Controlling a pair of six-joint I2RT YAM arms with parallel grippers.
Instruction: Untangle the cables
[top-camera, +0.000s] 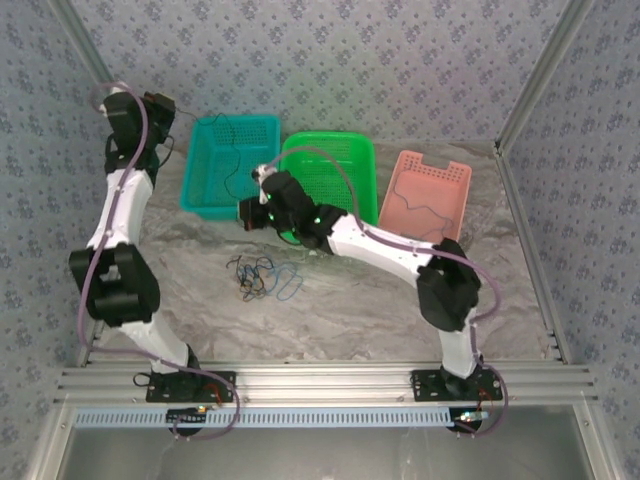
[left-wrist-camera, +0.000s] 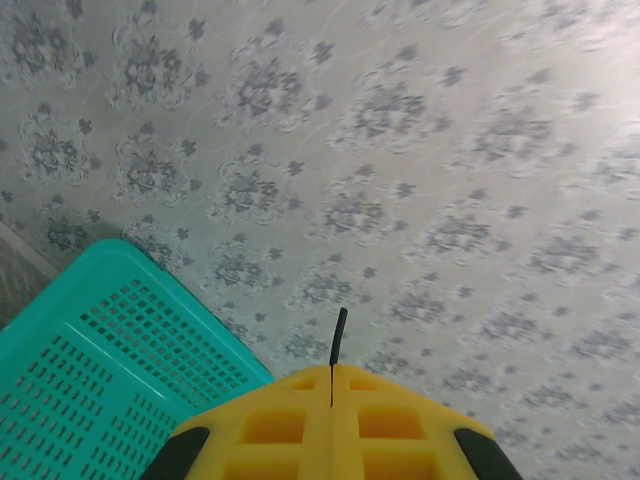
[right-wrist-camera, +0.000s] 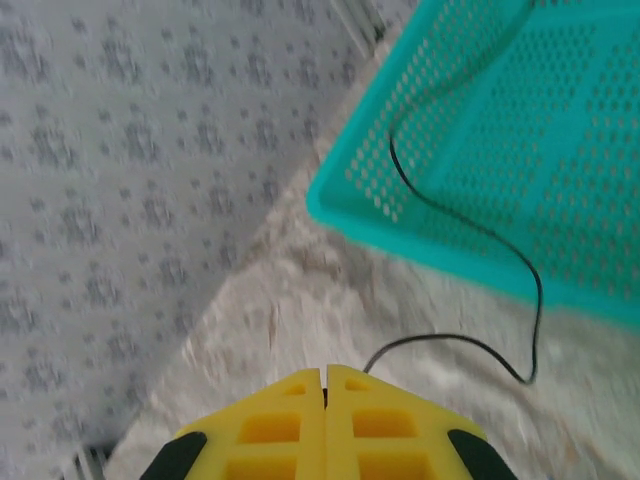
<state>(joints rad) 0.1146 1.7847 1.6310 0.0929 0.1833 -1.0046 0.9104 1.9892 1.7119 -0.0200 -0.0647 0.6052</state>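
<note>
Currently, the left pincer (left-wrist-camera: 331, 368) is raised near the far-left corner of the tabletop (top-camera: 350, 300). Its yellow fingers are pressed together, and a dark cable end (left-wrist-camera: 338, 335) stands up out of the seam between them. Whether this stub belongs to the cable described next cannot be told.

The right pincer (right-wrist-camera: 324, 372) sits just off the near edge of the teal basket (top-camera: 192, 175). It is likewise closed, pinching a black cable (right-wrist-camera: 470, 225). From the fingertips that cable runs out over the tabletop, bends back, climbs over the basket's near rim and goes on inside the basket.

Three baskets stand in a row along the far edge:
- the teal basket toward the far-left corner;
- a green basket (top-camera: 330, 138) in the middle;
- a pink basket (top-camera: 430, 160) toward the far-right corner, with a thin dark wire (top-camera: 420, 212) lying in it.

The remaining cables (top-camera: 262, 278), among them blue, black and yellow-orange strands, lie in a loose knot on the tabletop. The knot is left of centre, toward the near edge from the teal basket, and clear of both pincers.
</note>
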